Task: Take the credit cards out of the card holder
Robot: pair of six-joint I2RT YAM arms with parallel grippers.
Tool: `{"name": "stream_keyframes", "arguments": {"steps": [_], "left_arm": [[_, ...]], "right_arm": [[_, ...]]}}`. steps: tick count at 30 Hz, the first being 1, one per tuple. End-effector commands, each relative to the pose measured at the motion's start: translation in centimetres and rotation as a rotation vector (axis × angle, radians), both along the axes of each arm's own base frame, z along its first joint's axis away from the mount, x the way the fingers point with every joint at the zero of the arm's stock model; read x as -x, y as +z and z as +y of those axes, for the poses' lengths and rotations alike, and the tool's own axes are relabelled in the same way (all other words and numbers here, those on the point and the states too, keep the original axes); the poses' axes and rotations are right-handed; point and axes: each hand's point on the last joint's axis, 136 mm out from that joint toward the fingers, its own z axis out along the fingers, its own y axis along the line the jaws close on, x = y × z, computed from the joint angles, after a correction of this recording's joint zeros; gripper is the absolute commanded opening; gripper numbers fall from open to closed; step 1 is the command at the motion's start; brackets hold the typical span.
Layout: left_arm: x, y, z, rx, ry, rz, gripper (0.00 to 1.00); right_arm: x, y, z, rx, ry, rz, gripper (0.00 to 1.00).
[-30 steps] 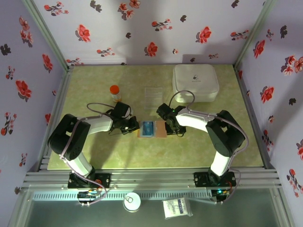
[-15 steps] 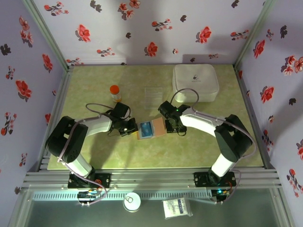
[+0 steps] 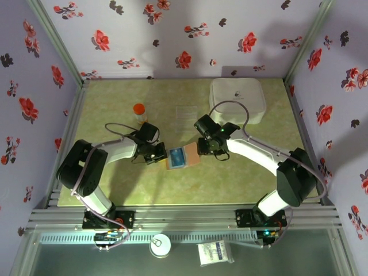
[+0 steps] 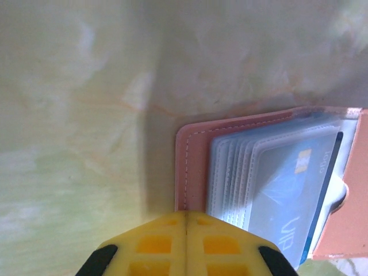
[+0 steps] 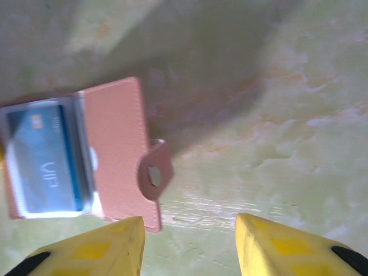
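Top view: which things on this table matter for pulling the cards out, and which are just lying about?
Part of the job: card holder, blue card in its clear sleeves, left gripper, right gripper.

Just lying about: white box, orange-capped bottle, clear plastic piece.

Matt leather card holder point(image 5: 115, 138), glossy plastic sleeves point(image 4: 230, 167)

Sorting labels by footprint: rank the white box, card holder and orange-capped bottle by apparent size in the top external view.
Largest: white box. Then the card holder. Smallest: the orange-capped bottle.
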Motion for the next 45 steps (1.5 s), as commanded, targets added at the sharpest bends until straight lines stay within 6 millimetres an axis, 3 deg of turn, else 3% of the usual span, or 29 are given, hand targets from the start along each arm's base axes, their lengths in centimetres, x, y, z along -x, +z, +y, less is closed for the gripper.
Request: {"name": "stream_keyframes", "arguments": {"steps": [1,9,18,23,27,34,45], "left_arm": [[-0.3,-1.0,0.2,-0.05,-0.028,0.002,0.01],[-0.9,0.0,-0.4,-0.031,-0.033,-0.018,0.01],[-1.1,3.1,-0.3,-0.004,-0.023,-0.077,0.02],[-0.8,3.8,-0.5,0.013,-0.025,-0.083,0.04],[-0.5,3.4,-2.0,0.057,-0.045,-0.069,0.05],[0.0,2.7,-4.7,0.119,-0.086,-0.05,0.02],[0.0,1.3,-3.3,0.019,-0.076,-0.043,0.01]], "right_arm": [[0.0,2.0,2.2,-0.12,0.001,-0.007,0.45],[-0.2,2.9,5.1,-0.243,0.018,0.002,0.45],[-0.1,1.7,8.9,-0.359,0.043,0.052,0.45],[-0.3,0.1,9.8,-0.38,0.051,0.068,0.43],[-0.3,-1.3,10.9,-0.409,0.087,0.098,0.41],[-0.3,-3.7,10.5,-0.4,0.076,0.121,0.36],[-0.1,-6.4,9.9,-0.398,0.073,0.164,0.28]]}}
